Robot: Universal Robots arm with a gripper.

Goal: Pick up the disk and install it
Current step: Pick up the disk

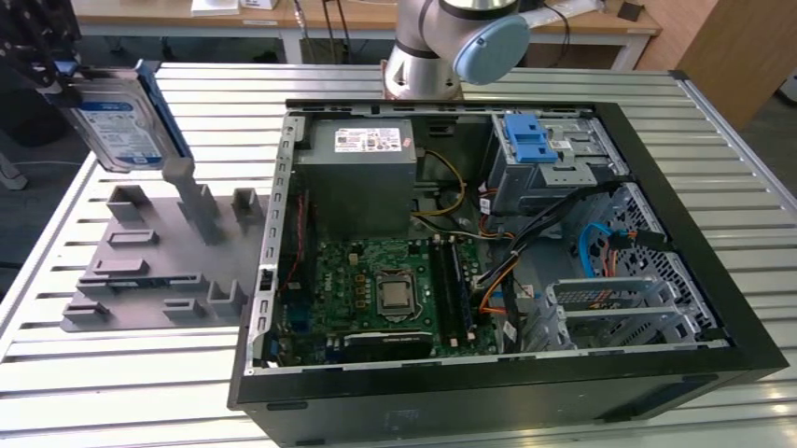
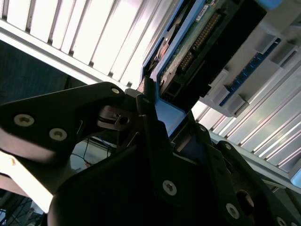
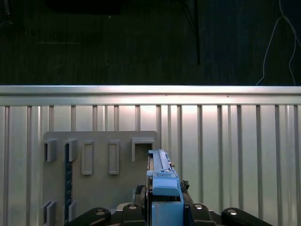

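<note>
Pick-up looks done. The hand point(image 1: 58, 79) is pinched on the disk point(image 1: 118, 126) and holds it on edge in the air, at the exterior view's far left. The disk is above the grey slotted stand point(image 1: 149, 271) and touches neither the stand nor the tabletop point(image 1: 125, 383).

In the second wrist view the black fingers point(image 2: 155, 136) press on the disk's blue side rail point(image 2: 165, 113), with the connector end of the disk point(image 2: 202, 35) sticking out past them. The first wrist view looks down the disk's blue edge point(image 3: 162, 181) at the stand's open slots point(image 3: 101, 157).

Install not yet done. The open computer case point(image 1: 498, 401) is well apart from the disk, toward the exterior view's right. Its drive cage point(image 1: 548, 173), the one with the blue latch point(image 1: 532, 140), has no disk going in.

Judgement: about half done. Grasp and lift are finished, and the carry to the case and the seating are left.
</note>
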